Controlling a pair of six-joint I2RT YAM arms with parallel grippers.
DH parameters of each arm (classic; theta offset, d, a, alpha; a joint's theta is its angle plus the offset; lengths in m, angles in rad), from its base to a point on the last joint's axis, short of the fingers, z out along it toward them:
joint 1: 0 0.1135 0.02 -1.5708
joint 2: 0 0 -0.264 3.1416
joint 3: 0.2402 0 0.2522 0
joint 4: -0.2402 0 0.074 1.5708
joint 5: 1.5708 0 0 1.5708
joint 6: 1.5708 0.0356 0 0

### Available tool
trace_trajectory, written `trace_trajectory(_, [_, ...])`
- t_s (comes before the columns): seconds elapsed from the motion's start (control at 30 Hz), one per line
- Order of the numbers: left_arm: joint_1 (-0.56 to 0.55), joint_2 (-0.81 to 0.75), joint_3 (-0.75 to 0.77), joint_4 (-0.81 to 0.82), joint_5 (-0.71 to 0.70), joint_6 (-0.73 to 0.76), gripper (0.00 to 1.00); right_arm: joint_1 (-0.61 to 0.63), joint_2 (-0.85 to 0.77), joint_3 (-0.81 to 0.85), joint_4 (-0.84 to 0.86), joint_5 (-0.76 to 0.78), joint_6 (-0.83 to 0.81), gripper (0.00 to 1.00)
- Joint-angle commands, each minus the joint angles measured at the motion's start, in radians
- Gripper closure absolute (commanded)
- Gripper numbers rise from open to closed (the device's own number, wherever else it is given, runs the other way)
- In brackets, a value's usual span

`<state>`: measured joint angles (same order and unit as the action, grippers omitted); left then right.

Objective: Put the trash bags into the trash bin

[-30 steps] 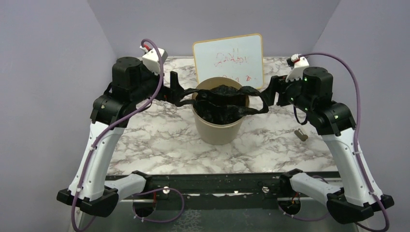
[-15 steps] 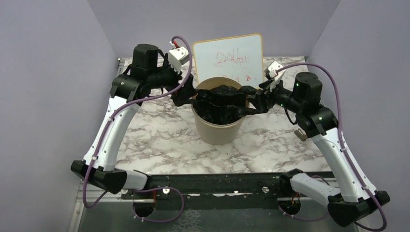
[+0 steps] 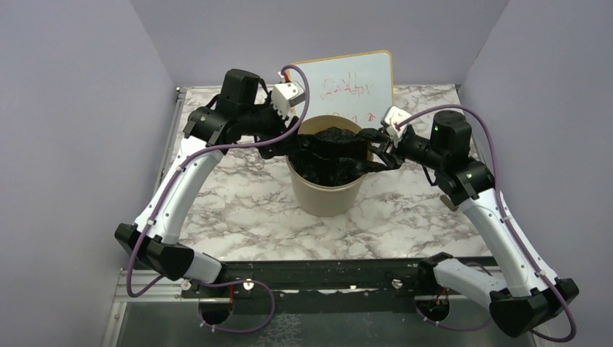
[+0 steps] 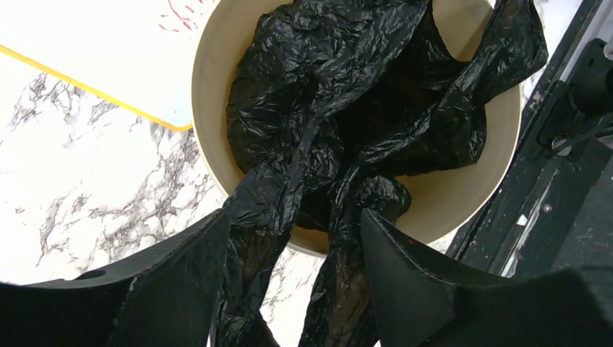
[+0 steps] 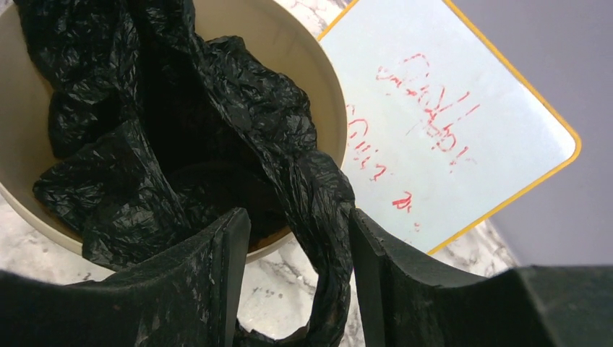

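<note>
Two sets of fingers are closing on one trash bag (image 3: 332, 153) across the trash bin (image 3: 327, 194).
Left fingers (image 4: 217, 282) at the bin's 9 o'clock and right fingers (image 5: 231, 282) at 3 o'clock each have the bag still loose between them; its bulk lies inside the bin, mid-worktop (image 3: 238, 217).

a white marble-patterned table (image 3: 238, 210) with grey veins carries the cream trash bin (image 3: 325, 194) near its middle. just behind the bin a whiteboard (image 3: 347, 87) stands upright. a small grey object (image 3: 449, 202) lies towards the right edge
</note>
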<state>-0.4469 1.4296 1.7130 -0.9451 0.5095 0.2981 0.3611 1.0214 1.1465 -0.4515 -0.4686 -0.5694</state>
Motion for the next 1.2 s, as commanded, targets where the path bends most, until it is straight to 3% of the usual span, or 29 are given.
trace_trajectory(0.0, [-0.012, -0.009, 0.009, -0.015, -0.057, 0.025, 0.36, 0.008, -0.013, -0.035, 0.107, -0.036, -0.083, 0.43])
trace_trajectory(0.1, [-0.012, -0.006, 0.002, -0.015, -0.099, 0.028, 0.43, 0.009, 0.014, -0.027, 0.097, -0.024, -0.11, 0.44])
trace_trajectory(0.2, [-0.012, 0.002, 0.009, -0.02, -0.091, 0.019, 0.47, 0.015, 0.034, -0.026, 0.102, 0.004, -0.149, 0.59])
trace_trajectory(0.37, [-0.012, 0.011, 0.014, -0.049, -0.077, 0.016, 0.54, 0.018, 0.037, -0.046, 0.132, 0.001, -0.171, 0.6])
trace_trajectory(0.47, [-0.012, 0.007, 0.009, -0.048, -0.095, 0.017, 0.64, 0.018, 0.037, -0.046, 0.134, -0.014, -0.168, 0.63])
trace_trajectory(0.57, [-0.012, 0.018, 0.014, -0.05, -0.104, 0.014, 0.68, 0.018, 0.033, -0.04, 0.142, -0.01, -0.157, 0.76])
trace_trajectory(0.7, [-0.012, 0.019, 0.02, -0.049, -0.112, -0.006, 0.89, 0.018, 0.024, -0.03, 0.148, 0.016, -0.128, 0.96])
trace_trajectory(0.83, [-0.012, 0.013, 0.016, -0.047, -0.153, -0.016, 0.99, 0.018, 0.015, -0.022, 0.143, -0.002, -0.084, 0.97])
trace_trajectory(1.0, [-0.012, 0.01, 0.02, -0.015, -0.231, -0.041, 1.0, 0.018, 0.031, 0.011, 0.148, 0.034, 0.059, 0.99])
trace_trajectory(1.17, [-0.01, 0.064, 0.07, 0.006, -0.261, -0.068, 1.0, 0.018, 0.157, 0.136, 0.071, 0.131, 0.233, 0.99])
